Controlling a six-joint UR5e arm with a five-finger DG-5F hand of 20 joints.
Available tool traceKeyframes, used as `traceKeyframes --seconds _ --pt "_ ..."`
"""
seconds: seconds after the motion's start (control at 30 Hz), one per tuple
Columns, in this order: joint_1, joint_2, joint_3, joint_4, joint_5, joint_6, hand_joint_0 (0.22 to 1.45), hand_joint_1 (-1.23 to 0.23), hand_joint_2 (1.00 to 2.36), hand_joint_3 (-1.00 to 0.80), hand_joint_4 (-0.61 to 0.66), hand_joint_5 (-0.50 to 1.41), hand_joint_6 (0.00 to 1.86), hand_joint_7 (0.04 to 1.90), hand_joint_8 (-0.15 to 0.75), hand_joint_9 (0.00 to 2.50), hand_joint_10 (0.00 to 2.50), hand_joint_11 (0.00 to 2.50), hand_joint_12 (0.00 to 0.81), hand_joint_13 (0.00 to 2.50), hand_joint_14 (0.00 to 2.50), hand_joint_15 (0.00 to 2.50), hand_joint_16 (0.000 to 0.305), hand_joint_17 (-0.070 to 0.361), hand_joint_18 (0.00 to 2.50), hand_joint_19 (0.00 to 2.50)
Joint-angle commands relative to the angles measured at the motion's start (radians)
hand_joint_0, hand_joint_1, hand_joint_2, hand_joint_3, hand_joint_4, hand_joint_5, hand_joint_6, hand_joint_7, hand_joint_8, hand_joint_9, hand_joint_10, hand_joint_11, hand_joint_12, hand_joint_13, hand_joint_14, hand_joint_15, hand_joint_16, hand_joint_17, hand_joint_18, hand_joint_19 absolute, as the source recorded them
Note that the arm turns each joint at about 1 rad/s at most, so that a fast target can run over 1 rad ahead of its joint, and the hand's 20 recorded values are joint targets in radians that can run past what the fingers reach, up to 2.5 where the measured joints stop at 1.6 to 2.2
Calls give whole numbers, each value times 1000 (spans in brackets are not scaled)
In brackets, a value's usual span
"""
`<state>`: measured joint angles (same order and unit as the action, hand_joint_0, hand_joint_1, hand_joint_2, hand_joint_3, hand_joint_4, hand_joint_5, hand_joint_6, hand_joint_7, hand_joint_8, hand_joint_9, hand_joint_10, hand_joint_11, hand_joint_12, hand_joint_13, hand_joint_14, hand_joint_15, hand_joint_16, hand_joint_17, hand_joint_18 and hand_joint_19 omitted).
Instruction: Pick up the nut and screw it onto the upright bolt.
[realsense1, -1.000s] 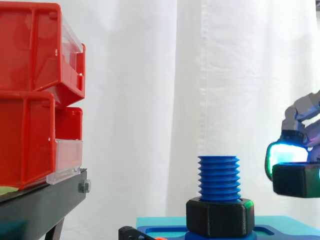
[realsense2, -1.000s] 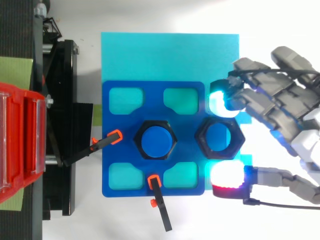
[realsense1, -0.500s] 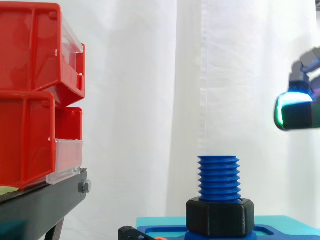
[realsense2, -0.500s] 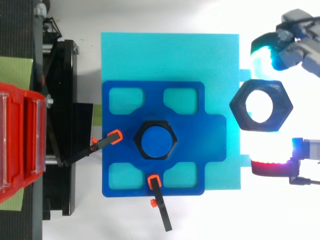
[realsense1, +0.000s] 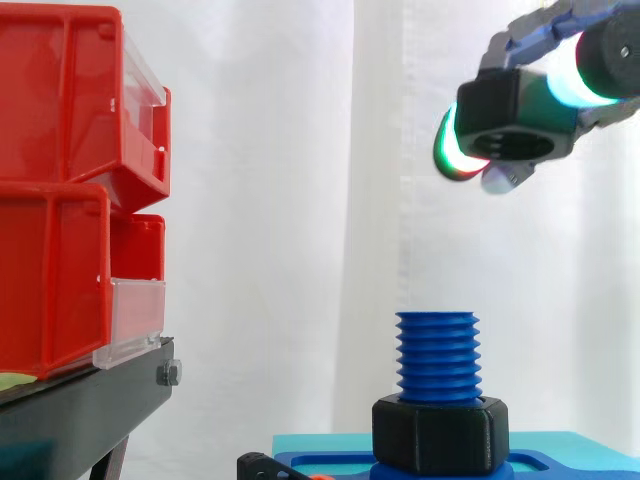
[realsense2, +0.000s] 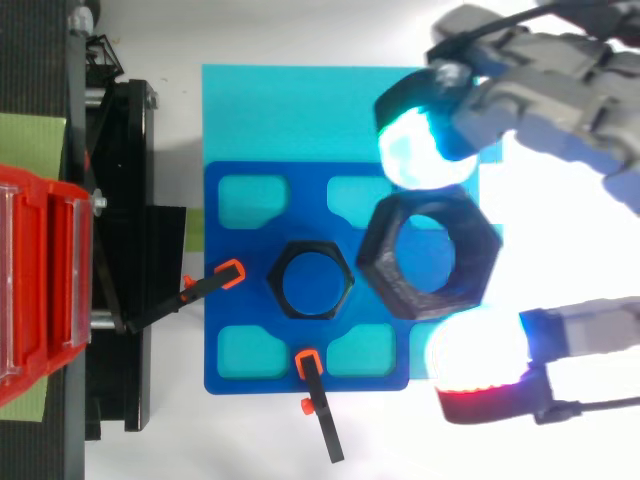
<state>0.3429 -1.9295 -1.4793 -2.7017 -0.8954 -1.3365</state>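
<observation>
The nut (realsense2: 430, 255) is pinched between the hand's (realsense2: 560, 90) glowing pads, held high and just off the bolt (realsense1: 437, 355).

We see the nut (realsense1: 515, 125) as matt black plastic with a slightly rough face, and the bolt (realsense1: 437, 355) as matt blue plastic with ridged threads, on a smooth blue plastic plate (realsense2: 250, 310). The bins (realsense1: 60, 100) look like glossy red plastic with clear fronts, on a stand (realsense1: 80, 410) of matt black metal, before a soft white cloth curtain (realsense1: 290, 200). The hand (realsense2: 540, 85) has dull grey shells and smooth, milky pads (realsense2: 415, 150).
</observation>
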Motion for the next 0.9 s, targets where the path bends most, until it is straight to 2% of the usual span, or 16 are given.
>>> traceKeyframes --seconds 0.0,0.07,0.2,0.3,0.43,0.5,0.87 --pt "-25 -45 28 2 -50 60 558 -614 1000 -500 291 -135 503 1119 321 589 0 0 323 617 0 6 38 86 449 0" --pt "-30 -51 30 5 -56 65 558 -614 1000 -500 290 -135 504 1118 321 593 0 0 324 617 0 9 38 86 448 0" --pt "-39 -65 33 16 -89 65 558 -614 1000 -500 287 -135 503 1115 321 594 0 0 322 619 0 16 38 86 451 0" --pt "-45 -106 40 28 -109 77 559 -613 1000 -500 293 -134 503 1117 323 598 0 0 321 622 0 10 38 86 453 0" --pt "-47 -135 50 45 -119 109 558 -613 1000 -500 295 -134 504 1117 323 600 0 0 322 624 0 15 38 87 453 0" --pt "-47 -137 62 43 -120 115 558 -613 1000 -500 289 -133 504 1119 323 600 0 0 321 629 0 19 38 87 453 0" --pt "-47 -137 62 22 -128 112 558 -610 1000 -500 286 -130 504 1118 323 612 0 0 321 640 0 26 39 87 456 0"
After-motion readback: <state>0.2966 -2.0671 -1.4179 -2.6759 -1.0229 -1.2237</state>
